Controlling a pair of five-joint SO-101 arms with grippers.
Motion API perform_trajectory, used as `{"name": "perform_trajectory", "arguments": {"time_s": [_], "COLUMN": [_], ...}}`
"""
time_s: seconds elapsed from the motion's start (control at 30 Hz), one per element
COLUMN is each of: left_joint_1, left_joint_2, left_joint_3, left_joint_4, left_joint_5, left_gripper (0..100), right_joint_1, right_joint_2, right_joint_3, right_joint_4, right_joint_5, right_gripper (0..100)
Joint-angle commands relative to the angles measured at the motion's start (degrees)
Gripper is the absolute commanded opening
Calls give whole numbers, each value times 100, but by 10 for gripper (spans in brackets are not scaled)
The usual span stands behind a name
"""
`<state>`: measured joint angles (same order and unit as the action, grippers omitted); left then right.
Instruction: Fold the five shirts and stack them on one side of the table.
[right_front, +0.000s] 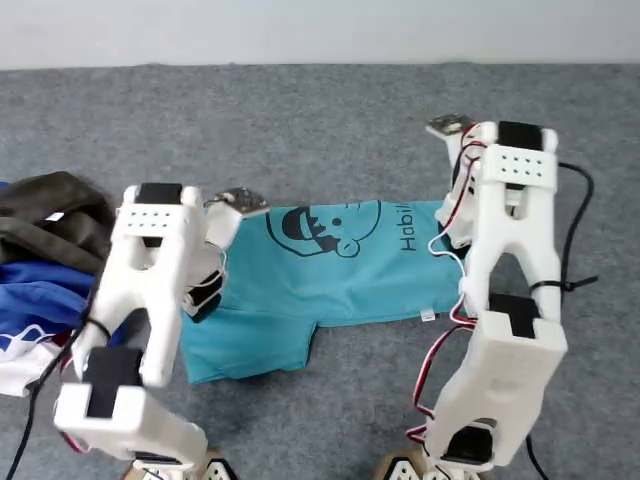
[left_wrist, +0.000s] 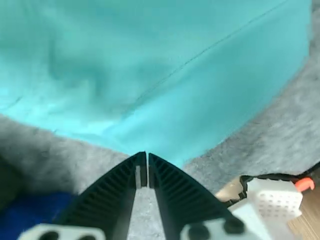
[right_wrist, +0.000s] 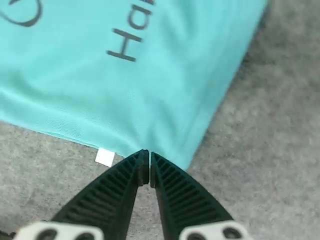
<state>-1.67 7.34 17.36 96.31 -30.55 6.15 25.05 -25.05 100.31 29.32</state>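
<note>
Above teal shirt (right_front: 340, 285) edges, apparently: left fingers (left_wrist: 117, 187) closed tight but empty, right fingers (right_wrist: 117, 187) likewise.

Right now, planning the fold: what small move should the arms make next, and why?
Probably open and grip the near edge of the shirt: the left gripper and right gripper each look shut but empty above it, and the shirt lies flat, folded in half lengthwise.

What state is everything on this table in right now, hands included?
teal shirt: folded in half lengthwise, print partly showing
left hand: shut, empty, above the teal shirt's edge
right hand: shut, empty, above the teal shirt's hem
shirt pile: crumpled heap, unfolded
</note>
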Motion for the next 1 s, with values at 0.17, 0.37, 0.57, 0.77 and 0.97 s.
{"name": "perform_trajectory", "arguments": {"time_s": [0.17,0.37,0.57,0.77,0.97], "left_joint_1": [-9,18,-9,26,70], "left_joint_2": [1319,1495,1495,1451,1477], "left_joint_3": [-382,-1279,-1895,-1886,-1262], "left_joint_4": [-237,-246,-211,431,431], "left_joint_5": [-466,-457,-448,-484,-756], "left_gripper": [17,17,17,17,17], "right_joint_1": [277,470,567,576,576], "right_joint_2": [-1473,-1798,-1938,-2237,-2624], "right_joint_3": [-132,-123,-123,-123,545], "right_joint_4": [233,251,259,259,268], "right_joint_5": [-97,-123,-123,-123,-97], "right_gripper": [10,10,10,10,10]}}
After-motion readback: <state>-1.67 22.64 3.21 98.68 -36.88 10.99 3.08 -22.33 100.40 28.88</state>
